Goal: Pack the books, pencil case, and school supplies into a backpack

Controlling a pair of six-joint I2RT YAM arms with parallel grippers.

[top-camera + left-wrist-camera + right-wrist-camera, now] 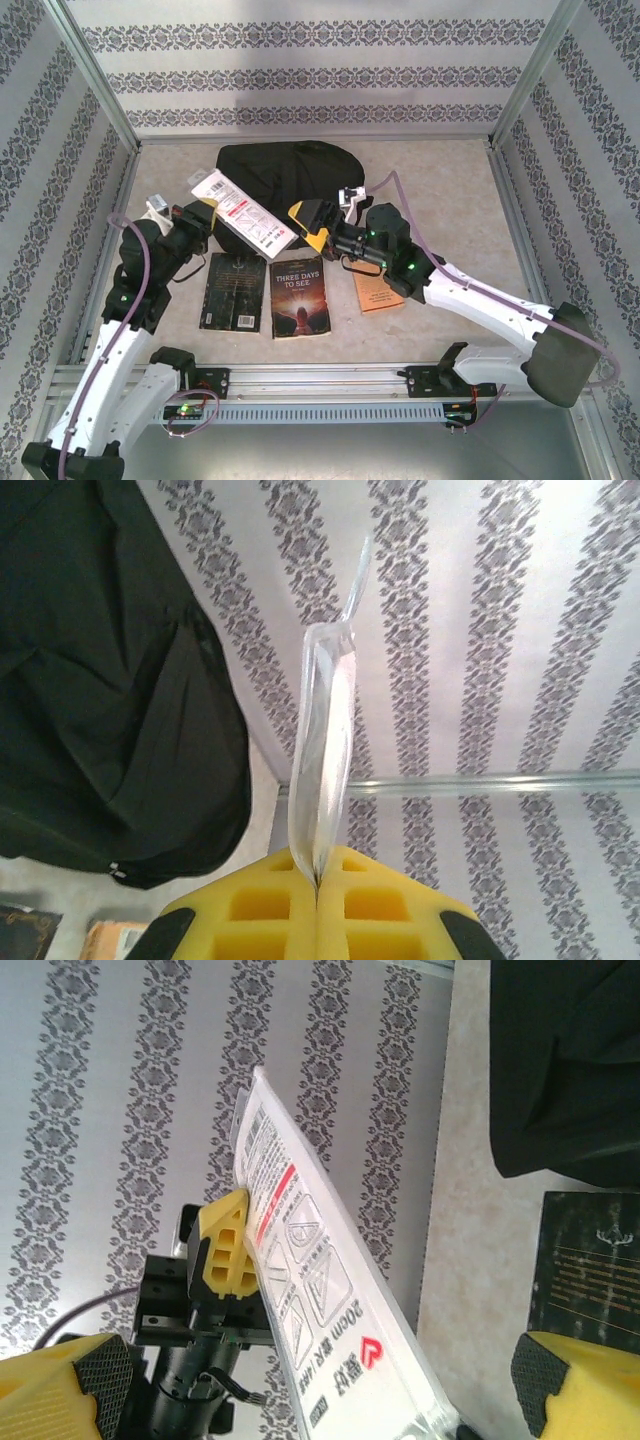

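While clamping, left gripper [203,213]: yellow pads pressed together on one long edge of the white-and-red packet [243,210].
right gripper [306,223]: jaws wide apart, just beside the packet's right end.
backpack [300,165]: far centre, behind both grippers.
books [300,297]: in a row near the front edge.
table [460,200]: bare on the right side.

I see the black backpack [285,165] lying upper centre, a white-and-red packet [240,212] tilted over its left edge; black book [232,291], brown book [300,297], orange book [377,293] lie flat below.
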